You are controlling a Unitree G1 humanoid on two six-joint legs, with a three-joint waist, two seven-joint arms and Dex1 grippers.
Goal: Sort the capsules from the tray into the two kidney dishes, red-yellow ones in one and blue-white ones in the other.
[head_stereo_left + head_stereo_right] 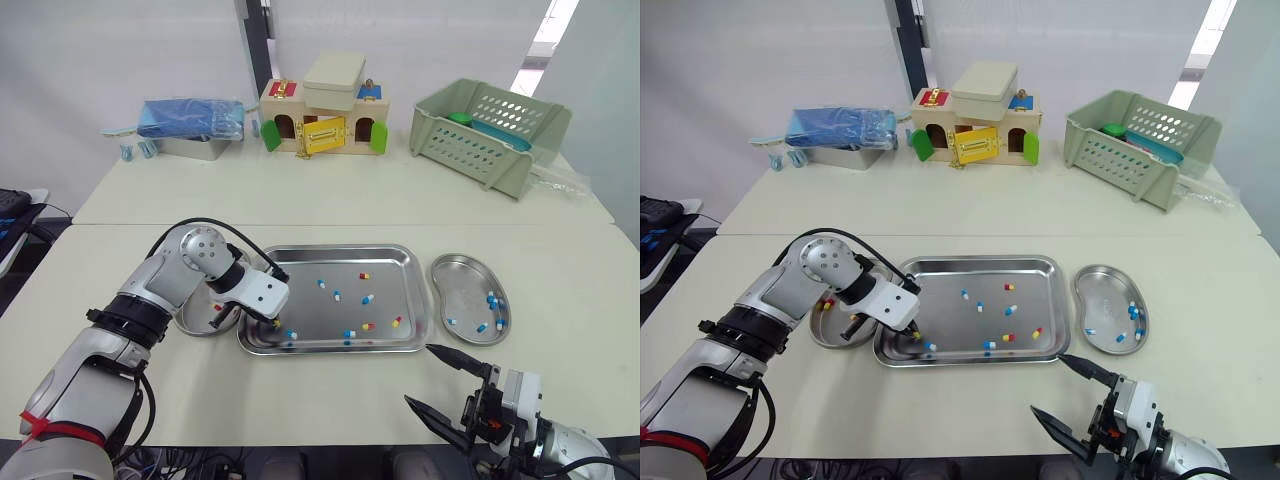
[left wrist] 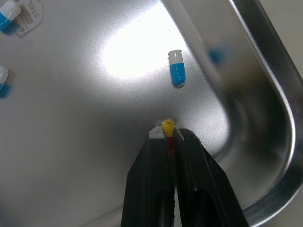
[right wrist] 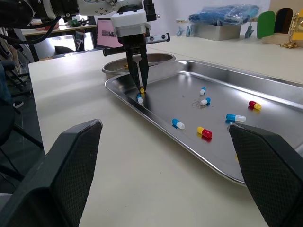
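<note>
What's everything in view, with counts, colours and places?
Rectangular steel tray: one, silver, table centre.
Steel kidney dishes: two, silver, left kidney dish and right kidney dish flanking tray.
Blue-white capsules: five in tray; at least four in right dish.
Red-yellow capsules: three loose in tray; some in left dish, partly hidden.
Wooden toy house: one, multicoloured, back centre.
Plastic basket: one, green, back right.
Cloth bundle on steel box: one, blue, back left.
Left gripper: black, shut on a red-yellow capsule, tray's near-left corner.
Right gripper: black, open, front right.
</note>
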